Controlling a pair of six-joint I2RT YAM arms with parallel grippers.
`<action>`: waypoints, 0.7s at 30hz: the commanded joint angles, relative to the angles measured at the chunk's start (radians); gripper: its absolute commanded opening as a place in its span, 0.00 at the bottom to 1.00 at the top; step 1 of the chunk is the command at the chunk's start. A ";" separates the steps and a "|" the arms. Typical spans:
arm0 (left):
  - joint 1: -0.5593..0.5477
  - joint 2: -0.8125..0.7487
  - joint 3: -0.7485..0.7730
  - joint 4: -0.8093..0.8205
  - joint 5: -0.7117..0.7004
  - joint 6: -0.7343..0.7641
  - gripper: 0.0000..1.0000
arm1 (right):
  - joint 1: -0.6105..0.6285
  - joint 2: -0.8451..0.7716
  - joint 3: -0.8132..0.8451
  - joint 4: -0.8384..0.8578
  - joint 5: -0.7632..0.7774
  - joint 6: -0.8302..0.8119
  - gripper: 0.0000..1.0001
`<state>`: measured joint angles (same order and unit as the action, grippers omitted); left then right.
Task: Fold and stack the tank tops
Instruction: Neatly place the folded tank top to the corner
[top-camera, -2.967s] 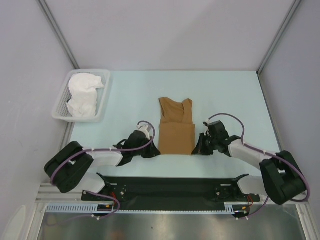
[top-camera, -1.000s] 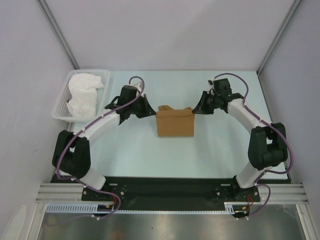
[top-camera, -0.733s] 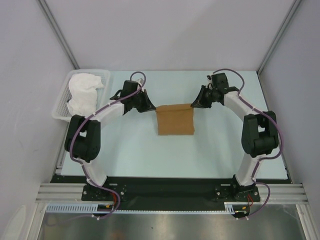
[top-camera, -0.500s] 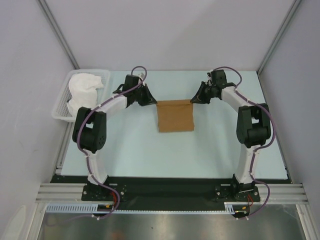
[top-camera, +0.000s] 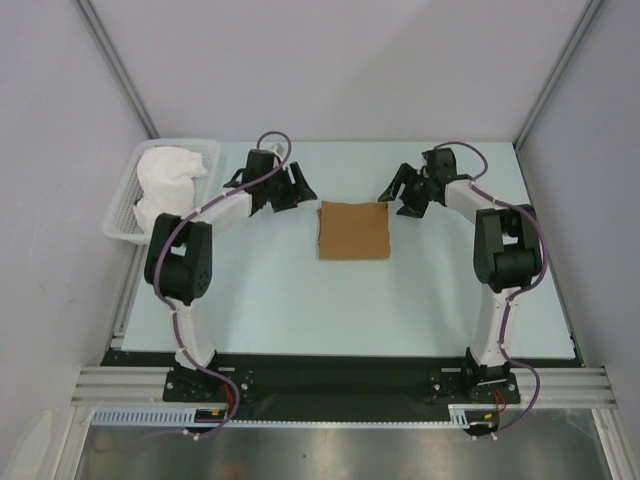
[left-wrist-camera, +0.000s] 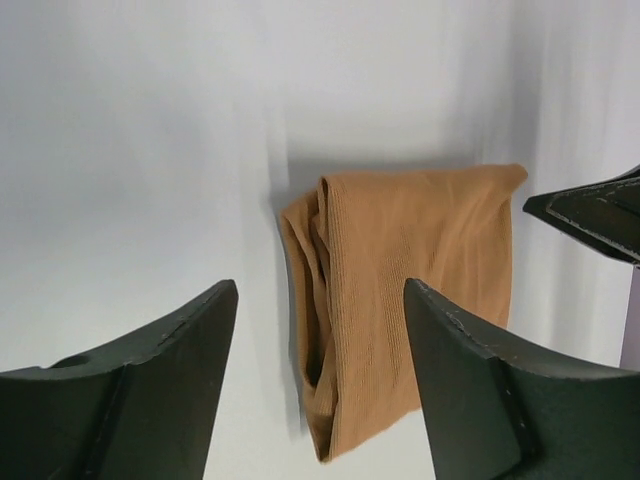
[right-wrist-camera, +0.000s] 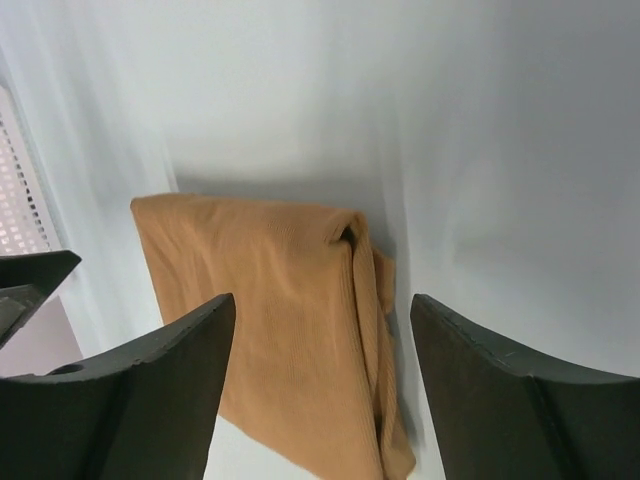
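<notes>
I'm looking down on a pale blue-green table (top-camera: 300, 300) boxed in by plain grey walls. The tan tank top (top-camera: 353, 230) lies towards the far side of it as a flat, near-square folded packet, and I'll place everything else from there.

The left gripper (top-camera: 297, 193) sits just off the packet's far-left corner, the right gripper (top-camera: 397, 200) just off its far-right corner. Both are clear of the cloth, and neither holds anything.

In the left wrist view the two dark fingers (left-wrist-camera: 150, 390) are spread wide, with the folded top resting on the table beyond the gap. Its layered edge is towards the camera. One tip of the other gripper shows at the right edge of that view.

The right wrist view mirrors this: the fingers (right-wrist-camera: 140, 390) stand well apart, the packet lies beyond them, and its stacked folds show along the nearer side.

Well to the left of the tan top, at the table's left edge, stands a white lattice basket (top-camera: 207, 200). The white tank top (top-camera: 165, 190) is crumpled inside it. I can't make out its trim or print from here.
</notes>
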<state>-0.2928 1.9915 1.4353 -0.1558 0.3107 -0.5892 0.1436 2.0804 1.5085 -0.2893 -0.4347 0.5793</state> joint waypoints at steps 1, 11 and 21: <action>-0.014 -0.155 -0.083 0.035 -0.028 0.035 0.73 | -0.002 -0.140 -0.047 0.029 0.041 -0.045 0.77; -0.045 -0.433 -0.406 0.080 -0.084 0.014 0.87 | 0.002 -0.142 -0.214 0.096 -0.062 -0.113 0.73; 0.003 -0.643 -0.449 -0.053 -0.171 0.060 0.87 | 0.051 -0.025 -0.114 0.047 -0.022 -0.141 0.68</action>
<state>-0.3183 1.4185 1.0054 -0.1761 0.1780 -0.5632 0.1818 2.0212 1.3273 -0.2382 -0.4606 0.4625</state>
